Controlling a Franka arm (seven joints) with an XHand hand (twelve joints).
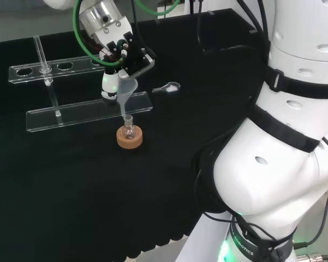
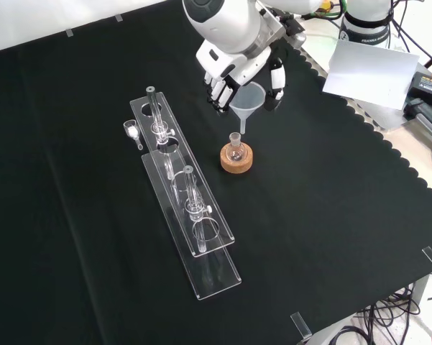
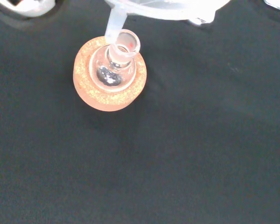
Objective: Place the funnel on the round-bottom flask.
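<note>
Bench cloth (image 2: 331, 237): black, with a scalloped edge at the front view's right.

Arm (image 1: 284, 136): white links fill the head view's right side.

Rack (image 2: 194, 237): two long clear plastic strips with round holes, left of the flask in the front view; slim glass tubes stand in it.

Hand (image 2: 233, 68): black and white, above the flask, fingers curled round the funnel's cone and pinching it.

Funnel (image 2: 246, 100): clear, pale, wide cone over a narrow straight stem, held upright in the air. Its stem tip hangs just above the flask's mouth; in the wrist view the tip sits at the rim's edge, touching or not cannot be told.

Cork ring (image 2: 236, 158): round, tan, flat on the cloth, bearing the flask.

Flask (image 3: 114, 69): small, clear, round-bodied, short open neck, upright in the ring.
</note>
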